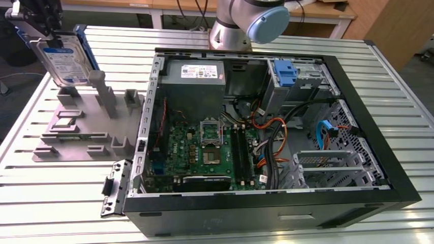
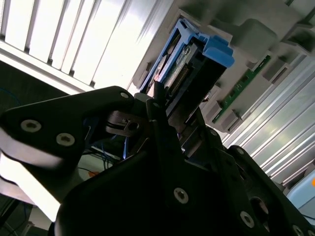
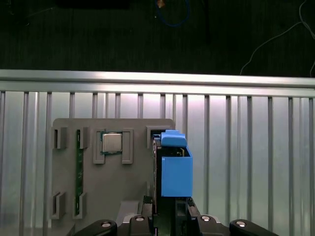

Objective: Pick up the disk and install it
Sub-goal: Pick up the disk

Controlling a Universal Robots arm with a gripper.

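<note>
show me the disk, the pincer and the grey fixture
the disk (image 1: 64,63): exterior view, its white-and-blue label
the pincer (image 3: 168,206): first wrist view, between its fingertips
the grey fixture (image 1: 91,126): exterior view, bare base plate

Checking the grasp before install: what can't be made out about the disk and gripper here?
1. Exterior view: the gripper is cut off by the top edge, and how deep it grips the disk is hidden by its own body.
2. First wrist view: the disk is edge-on, so its label face is hidden.
3. Second wrist view: the gripper's dark body covers most of the disk.
</note>
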